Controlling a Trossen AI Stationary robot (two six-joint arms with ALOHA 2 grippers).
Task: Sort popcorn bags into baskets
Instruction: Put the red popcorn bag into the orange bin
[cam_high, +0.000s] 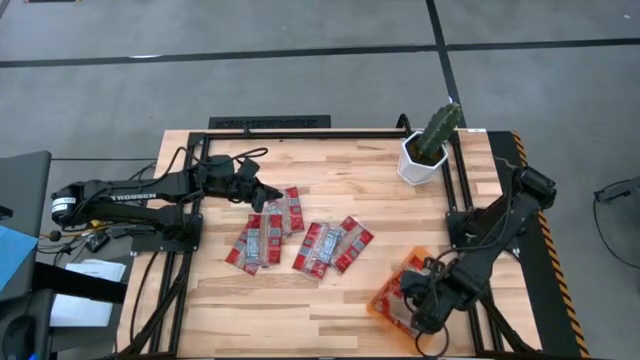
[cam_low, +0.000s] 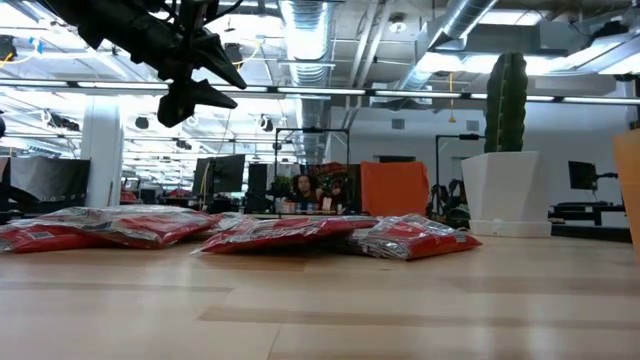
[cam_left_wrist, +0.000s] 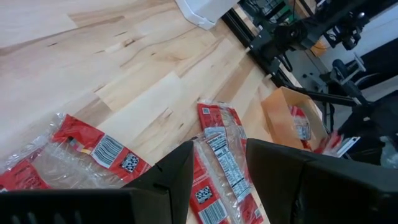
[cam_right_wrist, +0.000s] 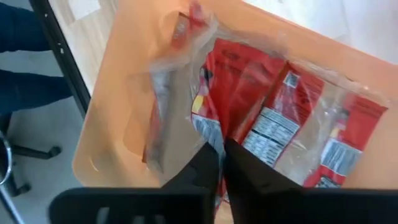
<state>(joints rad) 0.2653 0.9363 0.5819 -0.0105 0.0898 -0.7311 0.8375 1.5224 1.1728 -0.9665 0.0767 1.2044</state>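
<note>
Several red popcorn bags (cam_high: 320, 248) lie flat in loose clusters on the middle of the wooden table, also showing in the low view as popcorn bags (cam_low: 280, 232). My left gripper (cam_left_wrist: 217, 165) hangs open above the left cluster, clear of it, with nothing between its fingers. The orange basket (cam_high: 385, 300) sits at the near right with a few bags (cam_right_wrist: 292, 118) inside. My right gripper (cam_right_wrist: 222, 149) points down into the basket, its fingers parted by a narrow gap. One blurred bag (cam_right_wrist: 168, 93) hangs from my right gripper's fingers.
A white pot with a cactus (cam_high: 420, 160) stands at the far right corner. Black frame rails (cam_high: 460, 190) run along the table's edges. Bare wood lies along the near edge (cam_high: 280, 320) and at the far middle.
</note>
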